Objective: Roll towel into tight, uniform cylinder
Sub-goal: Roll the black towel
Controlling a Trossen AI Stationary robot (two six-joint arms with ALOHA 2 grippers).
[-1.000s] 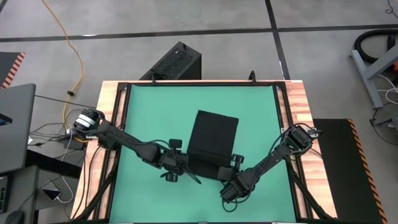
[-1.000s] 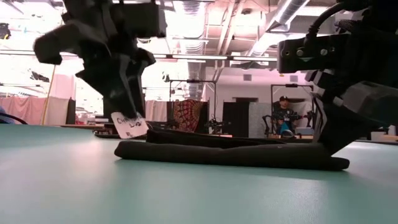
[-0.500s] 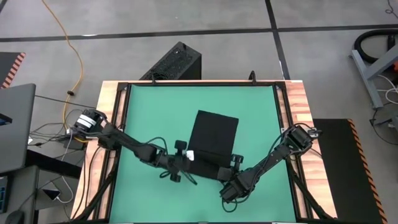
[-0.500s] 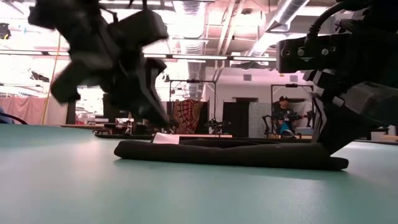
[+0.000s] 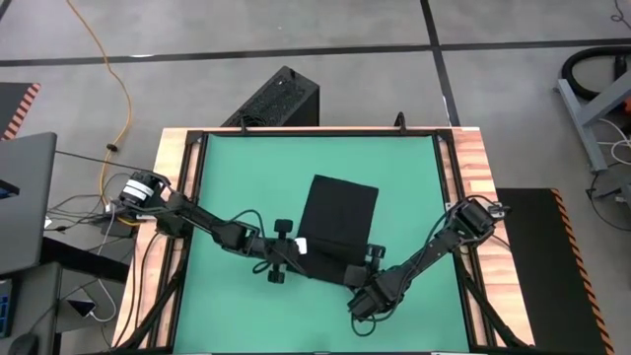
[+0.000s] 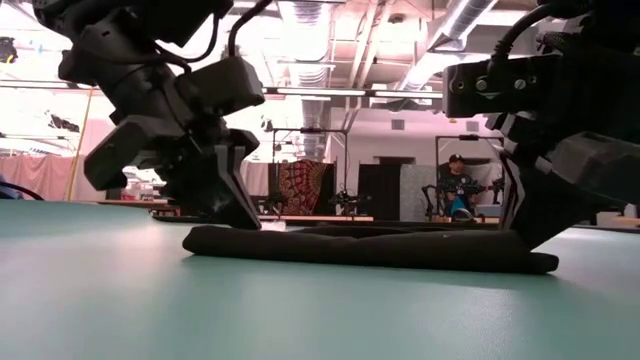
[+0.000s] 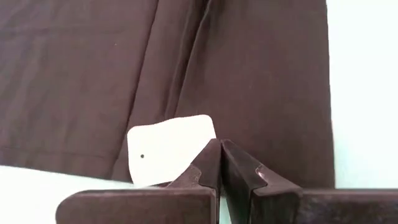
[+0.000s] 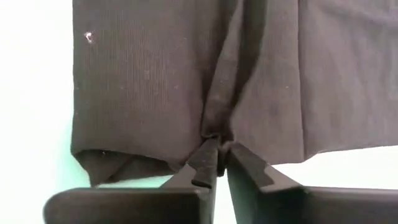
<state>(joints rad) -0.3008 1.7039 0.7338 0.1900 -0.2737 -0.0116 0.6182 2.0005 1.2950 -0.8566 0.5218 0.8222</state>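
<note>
The black towel (image 5: 338, 222) lies folded flat on the green mat (image 5: 246, 177), its small white tag (image 7: 165, 149) at the near left corner. My left gripper (image 7: 219, 144) is shut, its tips at that corner beside the tag. In the low view it slants down onto the towel's left end (image 6: 215, 240). My right gripper (image 8: 217, 146) is at the towel's near right edge, shut on a pucker of cloth. From above, it shows at the towel's near right corner (image 5: 357, 273). My left gripper has its shut fingertips (image 7: 211, 155) on the towel's near left corner (image 7: 205, 134), right beside the tag, slanting down from the left. Whether cloth is caught between them I cannot tell. My right gripper pinches a small gathered fold at the towel's near edge (image 8: 216, 127) between its two fingers, slanting down from the near side. The cloth puckers toward the tips, and the towel stays flat on the mat.
A black ribbed box (image 5: 279, 99) stands beyond the far edge. The wooden table frame (image 5: 473, 168) rims the mat. A laptop (image 5: 25, 197) and cables sit off the left side. A person sits far back in the room (image 6: 458, 185).
My left gripper has come down toward the towel's near left corner, tipping flatter, and has shut. The white tag, hanging raised under the gripper a second ago, now lies on the towel's corner. The right arm and the towel's right end have kept still.
</note>
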